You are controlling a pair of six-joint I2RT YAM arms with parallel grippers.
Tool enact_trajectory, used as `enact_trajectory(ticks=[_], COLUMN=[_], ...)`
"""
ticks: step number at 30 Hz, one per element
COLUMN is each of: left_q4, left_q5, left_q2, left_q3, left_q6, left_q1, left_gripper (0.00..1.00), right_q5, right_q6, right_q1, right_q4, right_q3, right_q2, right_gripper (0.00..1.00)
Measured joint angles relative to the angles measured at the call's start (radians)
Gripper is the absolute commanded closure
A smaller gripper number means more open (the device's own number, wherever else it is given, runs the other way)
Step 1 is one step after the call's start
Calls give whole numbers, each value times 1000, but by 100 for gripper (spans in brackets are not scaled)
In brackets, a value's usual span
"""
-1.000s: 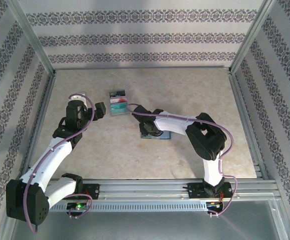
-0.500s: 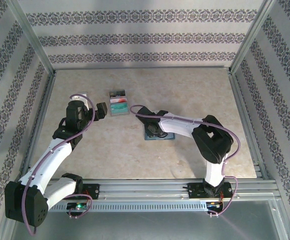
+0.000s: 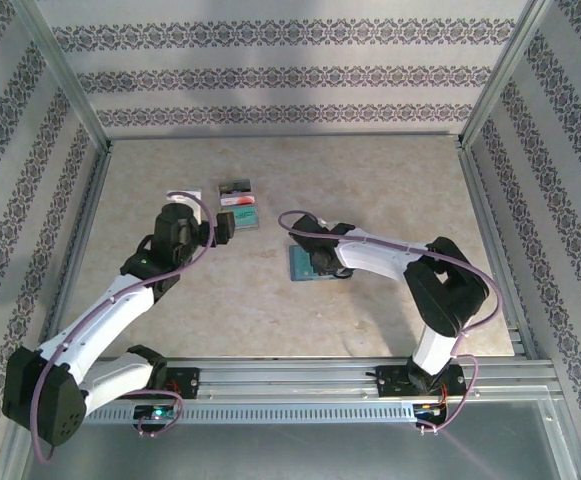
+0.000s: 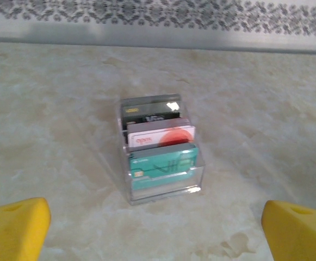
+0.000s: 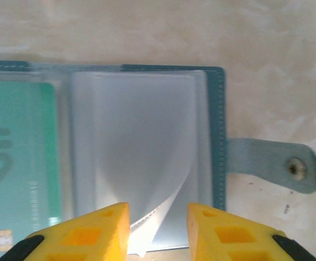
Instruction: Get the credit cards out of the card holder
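The card holder [image 3: 302,266] lay open at mid-table beneath the right gripper [image 5: 158,209], jaws narrowly parted over a curling empty sleeve (a teal card [image 5: 16,152] in the next pocket meant work remained), while the wide-open left gripper [image 4: 156,220] had swung closer to the clear box [image 4: 160,149].

I worked in a robot test cell, a lab rig rather than any lived-in room. A bare aluminium frame [image 3: 65,75] ran up the upper left and upper right of the top view. It held flat wall panels [image 3: 290,75] papered in bands of floral print, like a stage set. The table [image 3: 390,180] at the centre was a plain marbled beige sheet. Along the bottom ran a metal rail [image 3: 290,372] with my two arm bases [image 3: 420,380] bolted on, just above a slotted cable duct [image 3: 290,411].
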Motion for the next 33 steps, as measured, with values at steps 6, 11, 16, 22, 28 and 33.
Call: enact_trajectory(ticks=[6, 11, 16, 22, 28, 33], left_q4=[46, 118, 163, 203, 224, 229], left_q5=[-61, -72, -60, -24, -13, 10], left_q2=[85, 187, 304, 373, 431, 466], left_q3=[2, -16, -36, -38, -38, -38], left_q6=[44, 54, 43, -1, -66, -131], left_q1=[-144, -246, -293, -298, -298, -298], left_gripper=[0, 2, 3, 8, 13, 13], right_q5=[-5, -27, -66, -166, -348, -463], right_q6=[1, 1, 1, 1, 8, 9], right_q1=[-53, -100, -132, -143, -143, -143], right_q4=[14, 23, 36, 87, 199, 268], right_q3=[-67, -102, -113, -115, -115, -108], right_q2=[-37, -76, -161, -252, -217, -98], right_gripper=[69, 70, 70, 74, 83, 81])
